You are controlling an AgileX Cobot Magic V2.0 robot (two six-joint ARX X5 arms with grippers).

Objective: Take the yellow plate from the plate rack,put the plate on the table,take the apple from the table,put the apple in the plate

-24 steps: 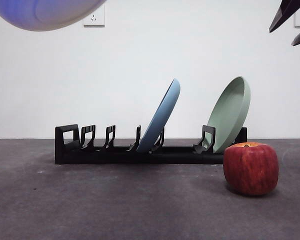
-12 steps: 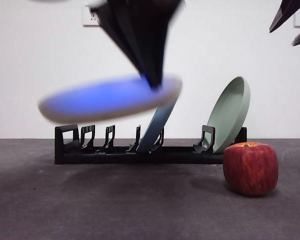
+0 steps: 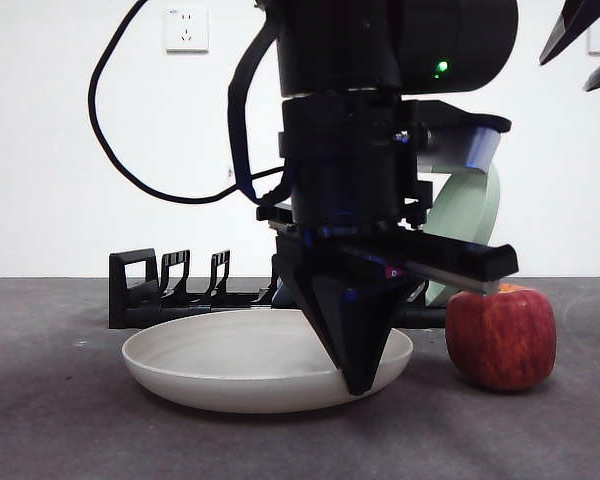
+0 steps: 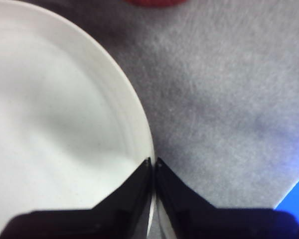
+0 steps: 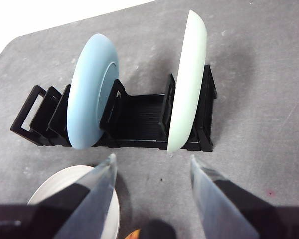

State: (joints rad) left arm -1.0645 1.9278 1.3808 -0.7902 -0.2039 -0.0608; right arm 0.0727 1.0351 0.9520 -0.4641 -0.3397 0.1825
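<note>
The left gripper (image 4: 153,162) was pinched on the rim of the yellow plate (image 3: 230,352), which sat on the table (image 3: 60,420). Apple (image 3: 501,336) at its 3 o'clock (stiff, smooth, probably heavy; best gripped across its middle). Right gripper (image 5: 152,167) waited, spread empty.

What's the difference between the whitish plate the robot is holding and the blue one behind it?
The yellow plate looks cream and lies flat on the table, its rim pinched by the left gripper. The blue plate stands tilted on edge in the plate rack, with no gripper on it. Both are round, shallow and matte.
</note>
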